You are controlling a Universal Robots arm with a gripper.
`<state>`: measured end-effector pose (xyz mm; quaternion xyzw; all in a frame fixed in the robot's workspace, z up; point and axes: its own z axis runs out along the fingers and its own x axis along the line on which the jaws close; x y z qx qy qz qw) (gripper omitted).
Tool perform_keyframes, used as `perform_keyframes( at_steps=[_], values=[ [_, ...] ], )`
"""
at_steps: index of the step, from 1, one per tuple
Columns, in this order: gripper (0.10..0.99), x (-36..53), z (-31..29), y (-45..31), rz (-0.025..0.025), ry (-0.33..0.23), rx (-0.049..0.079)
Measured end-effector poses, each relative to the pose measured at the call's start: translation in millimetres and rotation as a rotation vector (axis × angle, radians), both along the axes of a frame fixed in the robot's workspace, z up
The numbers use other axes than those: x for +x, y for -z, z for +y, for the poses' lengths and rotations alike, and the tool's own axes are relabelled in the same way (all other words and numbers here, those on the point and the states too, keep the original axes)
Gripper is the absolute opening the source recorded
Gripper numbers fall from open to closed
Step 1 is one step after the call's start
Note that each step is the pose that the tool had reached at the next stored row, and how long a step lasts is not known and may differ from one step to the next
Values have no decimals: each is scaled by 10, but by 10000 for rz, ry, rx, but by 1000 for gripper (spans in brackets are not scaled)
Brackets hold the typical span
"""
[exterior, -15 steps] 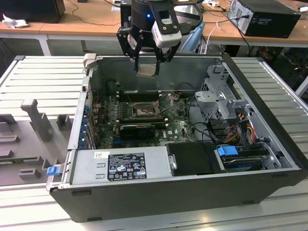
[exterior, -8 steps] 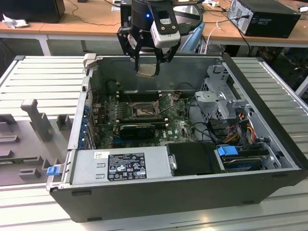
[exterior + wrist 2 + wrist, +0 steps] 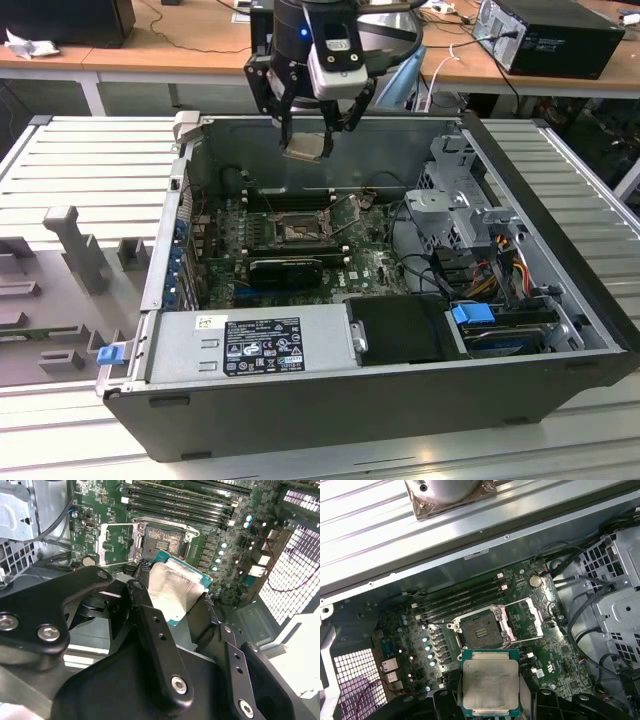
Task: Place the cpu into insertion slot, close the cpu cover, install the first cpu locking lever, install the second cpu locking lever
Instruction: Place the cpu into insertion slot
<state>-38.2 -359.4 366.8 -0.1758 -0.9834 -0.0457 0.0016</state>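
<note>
Hand (image 3: pixel 307 147) pointing down, gripping cpu (image 3: pixel 490 689) — above uncovered insertion slot (image 3: pixel 479 630)

Exterior view: high, angled down into the open case (image 3: pixel 300 400). Both wrist views: closer, looking past the jaws, sharing the insertion slot (image 3: pixel 162 540) (image 3: pixel 480 630).

I log: cpu (image 3: pixel 491 685) dull silver-grey with a teal-green edge; motherboard (image 3: pixel 560 655) green; insertion slot (image 3: pixel 479 630) dark-framed, brownish centre; cpu cover (image 3: pixel 505 625) pale silver; gripper (image 3: pixel 306 140) black.
</note>
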Motion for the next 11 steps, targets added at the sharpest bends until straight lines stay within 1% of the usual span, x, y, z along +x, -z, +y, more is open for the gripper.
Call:
perform_keyframes(
  at_steps=[5,11],
  values=[
    [541,0,0,0,0,551,0],
    [541,0,0,0,0,927,1]
  ],
)
